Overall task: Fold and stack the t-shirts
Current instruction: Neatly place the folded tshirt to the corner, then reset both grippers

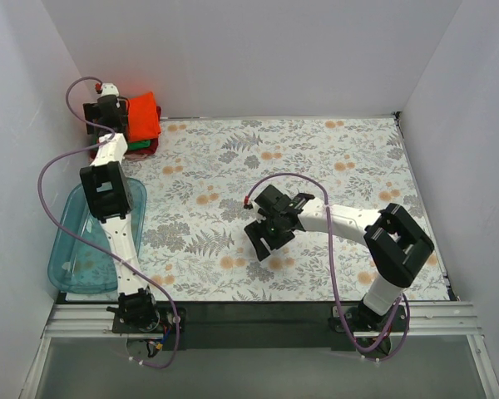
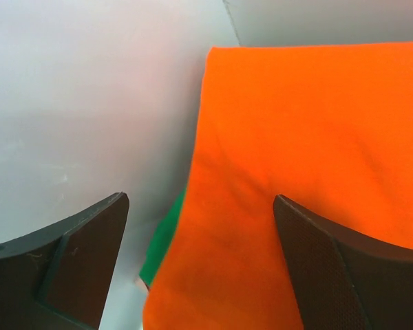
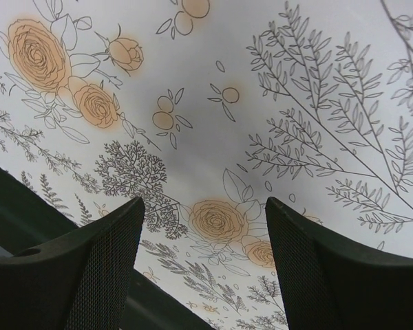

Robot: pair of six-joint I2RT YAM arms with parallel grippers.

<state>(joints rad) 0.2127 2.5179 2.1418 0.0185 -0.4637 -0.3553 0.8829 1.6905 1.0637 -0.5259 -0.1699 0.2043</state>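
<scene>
A folded bright orange-red t-shirt (image 1: 144, 115) lies on top of a stack in the far left corner. A green t-shirt (image 1: 136, 146) and a dark red one (image 1: 152, 146) show as slivers beneath it. My left gripper (image 1: 121, 116) hovers at the stack's left edge, open. In the left wrist view its fingers (image 2: 82, 254) stand wide apart over the orange-red cloth (image 2: 296, 124), gripping nothing, and the green edge (image 2: 166, 237) peeks out below. My right gripper (image 1: 262, 241) hangs open over the table's middle, with only flowered cloth between its fingertips (image 3: 203, 206).
A clear blue plastic tub (image 1: 75, 258) sits at the near left beside the left arm. White walls close in the stack at the back and left. The flowered tablecloth (image 1: 333, 158) covers the table, and its dark front edge (image 3: 27, 227) shows in the right wrist view.
</scene>
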